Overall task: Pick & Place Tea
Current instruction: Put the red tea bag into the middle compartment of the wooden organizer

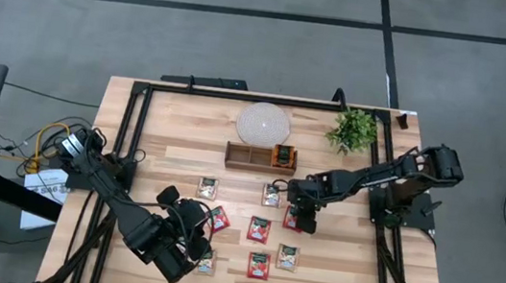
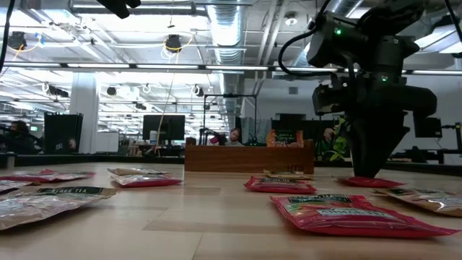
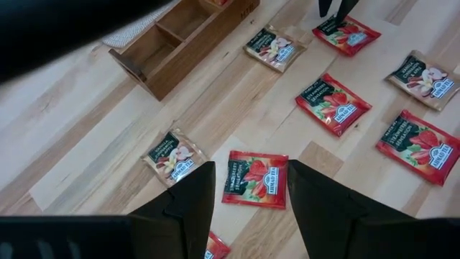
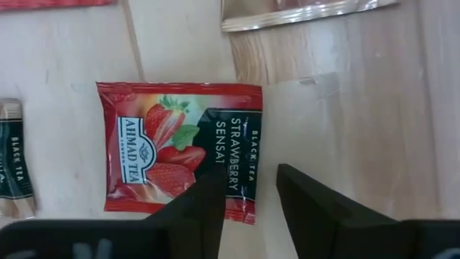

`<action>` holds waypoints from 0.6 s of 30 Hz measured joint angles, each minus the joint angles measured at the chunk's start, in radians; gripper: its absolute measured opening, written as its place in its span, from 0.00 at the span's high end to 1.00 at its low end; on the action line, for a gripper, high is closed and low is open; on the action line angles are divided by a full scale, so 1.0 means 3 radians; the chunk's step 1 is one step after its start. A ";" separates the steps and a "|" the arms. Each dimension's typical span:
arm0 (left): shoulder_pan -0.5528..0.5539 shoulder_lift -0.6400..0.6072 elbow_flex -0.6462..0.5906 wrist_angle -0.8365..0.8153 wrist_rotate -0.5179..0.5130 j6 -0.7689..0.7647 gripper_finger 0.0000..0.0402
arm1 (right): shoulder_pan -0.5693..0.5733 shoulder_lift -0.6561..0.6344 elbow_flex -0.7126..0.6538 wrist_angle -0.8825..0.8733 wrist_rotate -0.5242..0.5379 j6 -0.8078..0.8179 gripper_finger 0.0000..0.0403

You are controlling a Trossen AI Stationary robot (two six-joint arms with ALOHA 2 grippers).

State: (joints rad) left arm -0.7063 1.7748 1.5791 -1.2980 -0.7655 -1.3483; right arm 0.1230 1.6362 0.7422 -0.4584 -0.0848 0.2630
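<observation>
Tea sachets: small flat square packets lie loose on the counter (image 1: 179, 113), in its middle and toward the near edge, between the two arms; most are red, some pale beige.
Sachet under the right gripper: a red sachet (image 4: 180, 147) flat on the wood, in front of the tray's right end; the dark fingertips stand on its edge.
Writing: in the right wrist view this sachet reads "AHMAD TEA", "BLACK TEA" and "STRAWBERRY SENSA", with the last letters hidden behind a finger; strawberries are printed on it. The packet at the frame edge shows only "BLACK TEA", the rest is cut off.
Other labels: in the left wrist view the red sachets have the same pale label, but the words are too small to read.
Right gripper (image 4: 248, 208): low on the red sachet, fingers a little apart, not clamped on it.
Left gripper (image 3: 251, 208): above a red sachet (image 3: 255, 180) near the front left of the counter, fingers apart, holding nothing.
Tray (image 1: 261, 155): brown wood with three compartments, at the middle of the counter toward the far edge; the high view shows packets standing in its right compartment, their print unreadable.
Low view only: people at desks in the room behind.
High view: a round pale disc (image 1: 264, 124) and a green plant (image 1: 353, 130) near the far edge.
</observation>
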 joint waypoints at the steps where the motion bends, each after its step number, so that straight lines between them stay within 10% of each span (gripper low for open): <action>1: -0.0001 0.0000 0.0000 -0.0001 -0.0001 -0.0001 0.58 | 0.0003 -0.0029 -0.0013 0.0005 0.0029 -0.0001 0.71; 18: 0.0000 0.0000 0.0000 0.0063 -0.0003 0.0070 0.58 | -0.0048 -0.0152 -0.0043 -0.0002 0.0108 0.0097 0.99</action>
State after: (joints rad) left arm -0.7064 1.7748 1.5791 -1.2790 -0.7664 -1.3272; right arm 0.1085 1.5906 0.7292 -0.4591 -0.0525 0.2920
